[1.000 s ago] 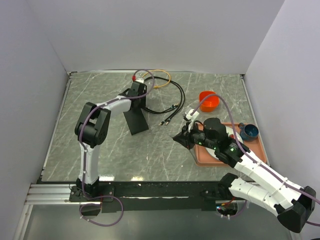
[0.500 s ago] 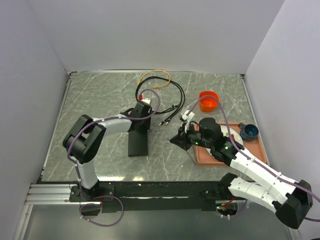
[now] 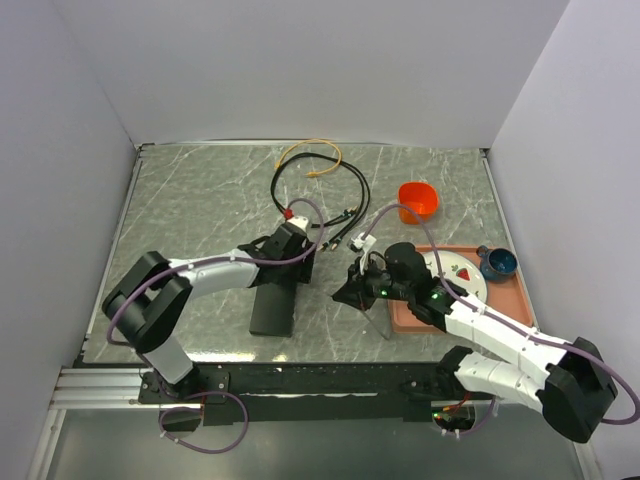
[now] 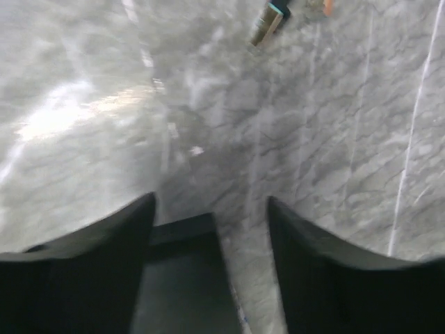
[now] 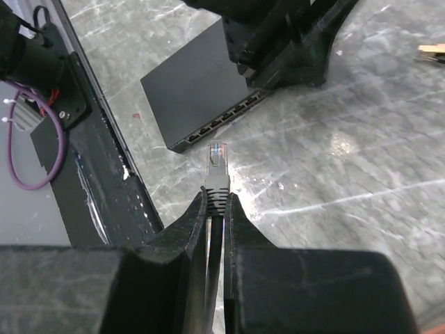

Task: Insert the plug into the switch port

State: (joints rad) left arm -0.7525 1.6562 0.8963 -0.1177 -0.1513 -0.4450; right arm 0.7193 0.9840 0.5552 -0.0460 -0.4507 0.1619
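1. R jaws: clenched on grey boot (image 5: 216, 186) of plug (image 5: 217, 154). Clear tip sticks out fwd, free.
2. Plug tip hangs just short of the switch, apart from it, over bare table (image 5: 334, 174). Not in yet.
3. Switch (image 5: 198, 87) lies flat near table's front edge, port row (image 5: 224, 122) facing the plug. Row runs slanted in R wrist view, so plug axis looks not square to that face.
4. Judge: yaw wrist to square up, set tip at port height, pick one port, then push straight & slow. Which way the clip faces: can't tell, so check before pushing.
5. L jaws: released, spread either side of switch's far end (L wrist view). Contact w/ box: can't tell.
6. Judge: box looks light and prob. slides under the push. L should clamp or press down first as backstop.
7. Far: loose cables (image 3: 340, 185), well apart from the work, no bother.
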